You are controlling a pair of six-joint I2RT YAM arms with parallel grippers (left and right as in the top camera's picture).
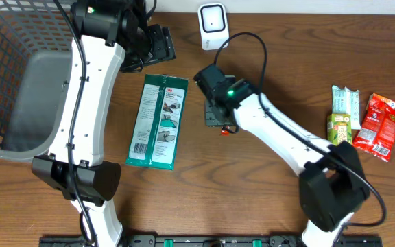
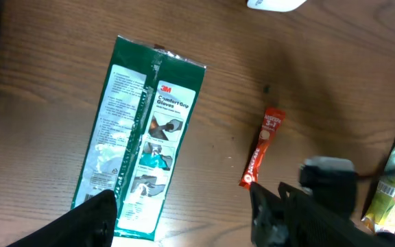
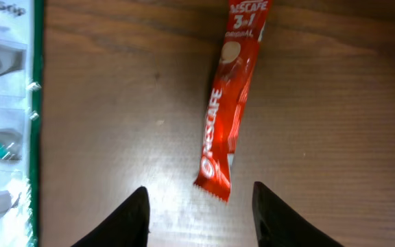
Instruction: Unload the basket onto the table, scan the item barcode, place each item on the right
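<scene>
My right gripper stands open, holding nothing, its fingers above the near end of the Nescafé 3-in-1 stick, which lies flat on the wooden table. My left gripper is open too, empty, above the 3M glove pack.

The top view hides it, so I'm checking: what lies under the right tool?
A red Nescafe stick, flat on the wooden table, its near end below the open jaws of the right tool, untouched. Overhead, the wrist covers all but a red tip. Its underside is hidden.
</scene>
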